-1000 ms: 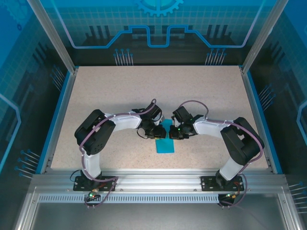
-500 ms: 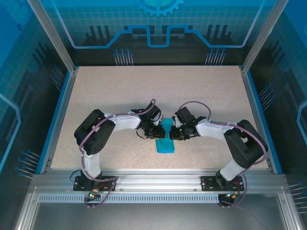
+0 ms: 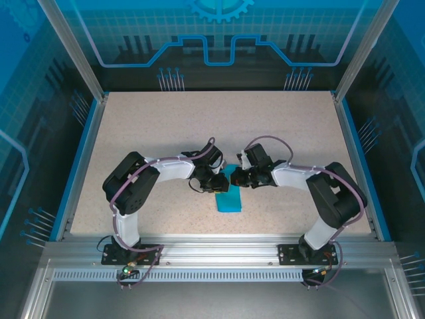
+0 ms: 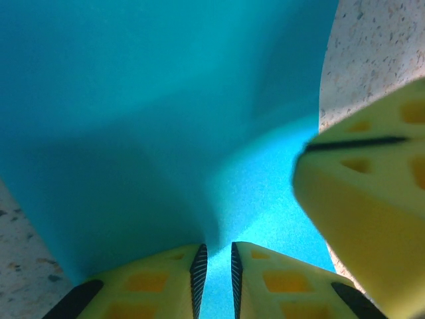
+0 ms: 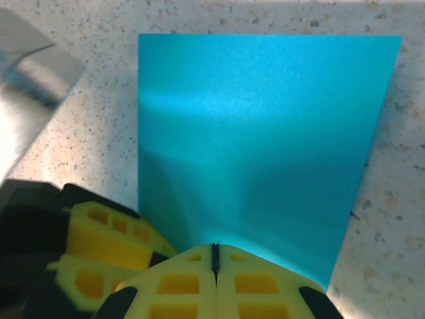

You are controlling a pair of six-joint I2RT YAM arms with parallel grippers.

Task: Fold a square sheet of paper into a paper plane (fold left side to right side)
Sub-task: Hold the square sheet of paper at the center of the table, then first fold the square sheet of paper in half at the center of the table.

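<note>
The square sheet of paper (image 3: 230,201), bright cyan, lies on the table as a folded upright rectangle between the two arms. My left gripper (image 3: 218,183) rests on its far left part. In the left wrist view its jaws (image 4: 219,250) stand a narrow gap apart over the paper (image 4: 166,100), which bulges up toward them. My right gripper (image 3: 234,178) is at the paper's far edge. Its tips (image 5: 215,247) are shut tight together and are a little above the paper (image 5: 265,119). A yellow finger (image 4: 372,212) of the right gripper shows beside the left one. A paper plane is out of view.
The speckled tabletop (image 3: 219,126) is bordered by a blue rim (image 3: 86,153) and glass walls. The aluminium rail (image 3: 219,249) with both arm bases runs along the near edge. The two wrists stand almost touching over the paper.
The right gripper has slid left and slightly away along the paper's far edge, closer to the left gripper. The left arm and the paper have stayed put.
</note>
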